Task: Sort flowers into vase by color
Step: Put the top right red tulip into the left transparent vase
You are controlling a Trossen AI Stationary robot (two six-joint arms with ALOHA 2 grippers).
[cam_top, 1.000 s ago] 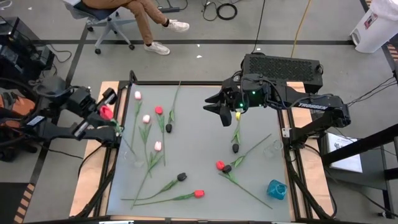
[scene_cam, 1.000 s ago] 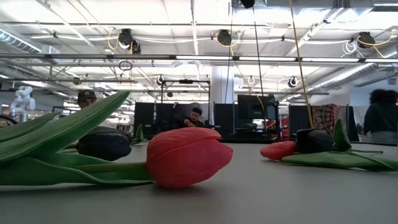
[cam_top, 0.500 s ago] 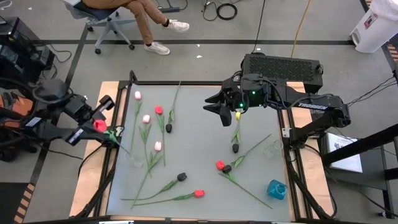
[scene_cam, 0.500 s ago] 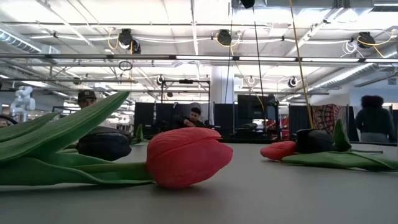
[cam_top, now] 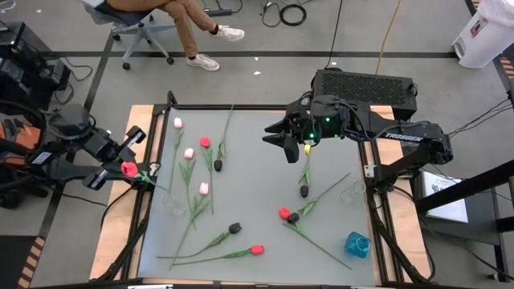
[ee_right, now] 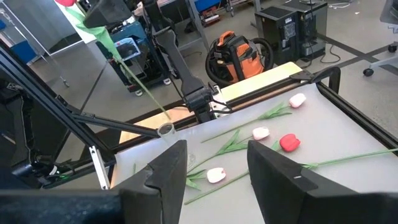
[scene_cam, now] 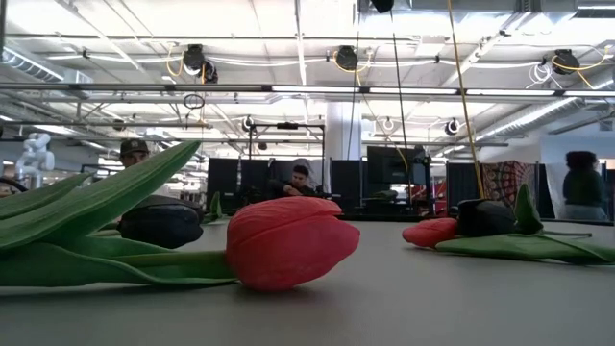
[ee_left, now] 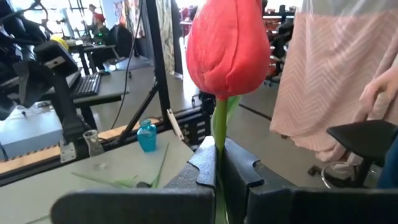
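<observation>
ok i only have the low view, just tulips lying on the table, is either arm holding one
observer: yes, the left gripper is shut on the stem of a red tulip, at the left edge of the table.
operator: and the right one
observer: the right gripper is open and empty, above the far part of the table.
operator: any flowers in a vase
observer: not in the blue vase at the near right corner; no stems show in it.
</observation>
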